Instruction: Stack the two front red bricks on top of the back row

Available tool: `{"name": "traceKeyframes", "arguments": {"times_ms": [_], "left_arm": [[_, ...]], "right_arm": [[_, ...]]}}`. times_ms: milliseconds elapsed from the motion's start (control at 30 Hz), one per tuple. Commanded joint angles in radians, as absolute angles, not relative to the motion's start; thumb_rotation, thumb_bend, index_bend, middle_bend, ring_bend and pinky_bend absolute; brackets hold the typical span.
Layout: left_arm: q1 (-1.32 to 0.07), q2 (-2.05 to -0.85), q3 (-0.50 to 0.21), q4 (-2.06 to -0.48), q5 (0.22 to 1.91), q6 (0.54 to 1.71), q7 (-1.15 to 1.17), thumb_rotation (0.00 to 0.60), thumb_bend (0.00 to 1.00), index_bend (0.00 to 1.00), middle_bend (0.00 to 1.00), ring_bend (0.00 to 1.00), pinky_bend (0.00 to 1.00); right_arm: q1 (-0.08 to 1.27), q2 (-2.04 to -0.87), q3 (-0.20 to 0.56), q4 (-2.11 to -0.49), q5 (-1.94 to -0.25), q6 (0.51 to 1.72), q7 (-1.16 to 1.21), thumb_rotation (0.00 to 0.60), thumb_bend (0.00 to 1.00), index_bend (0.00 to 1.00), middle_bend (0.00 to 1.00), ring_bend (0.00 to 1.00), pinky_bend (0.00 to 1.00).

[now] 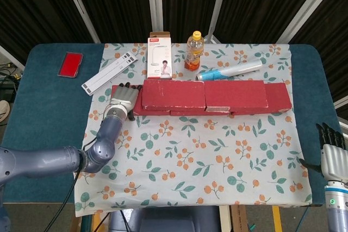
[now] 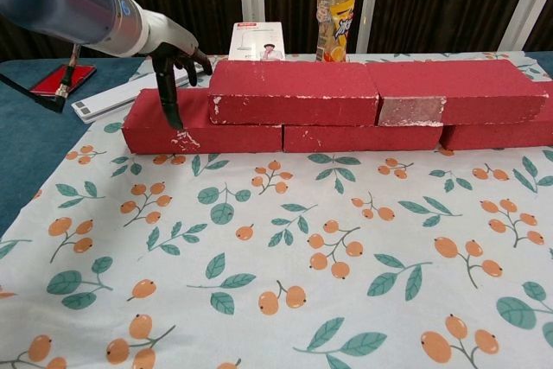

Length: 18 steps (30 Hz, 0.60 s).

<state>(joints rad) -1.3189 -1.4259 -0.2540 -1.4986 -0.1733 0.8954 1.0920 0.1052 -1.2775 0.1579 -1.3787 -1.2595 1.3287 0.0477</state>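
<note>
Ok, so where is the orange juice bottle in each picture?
Head view: the orange juice bottle stands near the top middle, behind the red bricks, right of the white box.
Chest view: the bottle stands at the top middle, rising behind the bricks.
Shared landmark: the white box with a person's picture, just left of the bottle in both views.
</note>
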Motion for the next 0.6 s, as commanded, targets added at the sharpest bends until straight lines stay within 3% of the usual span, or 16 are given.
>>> {"name": "traceKeyframes", "arguments": {"times_ms": [33,333,500,600], "left_arm": [[-1.317,-1.387,-0.245,-1.524,-0.197,0.910,1.093,0.600,0.00,0.04,0.12,0.00,0.08],[-1.272,-1.190,-0.235,-1.707,-0.206,0.953,1.060,0.600,0.00,0.07,0.15,0.00,0.10],[-1.086,-1.030,-0.242,-1.956,0.089,1.085,0.819,0.600,0.00,0.07,0.14,0.00,0.11],[-0.932,-0.976,-0.181,-2.069,0.339,1.214,0.686,0.600,0.00,0.07,0.13,0.00,0.12]], "right_arm": [[0.106,-1.279,0.157,-1.378,-1.261,1.327,0.048,0.600,0.15,0.00,0.00,0.00,0.00],[0.109,-1.283,0.154,-1.374,-1.265,1.324,0.046,0.600,0.15,0.00,0.00,0.00,0.00],[0.112,-1.288,0.152,-1.369,-1.264,1.320,0.034,0.600,0.15,0.00,0.00,0.00,0.00],[0.115,-1.289,0.145,-1.374,-1.276,1.322,0.021,0.600,0.15,0.00,0.00,0.00,0.00]]}}
